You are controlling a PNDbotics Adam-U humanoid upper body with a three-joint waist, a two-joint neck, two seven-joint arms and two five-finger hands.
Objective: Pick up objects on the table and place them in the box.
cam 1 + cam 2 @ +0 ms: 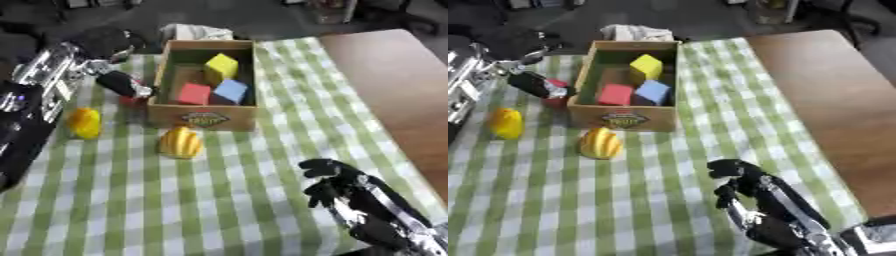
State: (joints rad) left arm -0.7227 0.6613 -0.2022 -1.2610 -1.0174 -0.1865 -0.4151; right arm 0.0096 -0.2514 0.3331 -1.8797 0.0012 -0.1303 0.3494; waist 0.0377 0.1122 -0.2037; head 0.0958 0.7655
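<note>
Partly done, by my read: yellow duck-like toy [84, 122] on cloth at far left, left hand [535, 84] fingers pinching red object [556, 97] beside box [202, 119]; ridged yellow object [180, 142] waits in front. Inside box: red block [193, 93], yellow block [220, 66], blue block [230, 90]. Right hand [328, 181] idle lower right, fingers curled, empty.

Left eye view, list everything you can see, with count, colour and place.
box: 1, brown, centre of cloth
blocks: 3, yellow, red, blue, inside box
ridged yellow object: 1, just in front of box
yellow object: 1, left of box
red object: 1, by box's left wall, under left hand
tablecloth: 1, green and white check
white crumpled thing: 1, behind box
left hand: black, left of box
right hand: black, lower right, fingers curled, holding nothing
</note>
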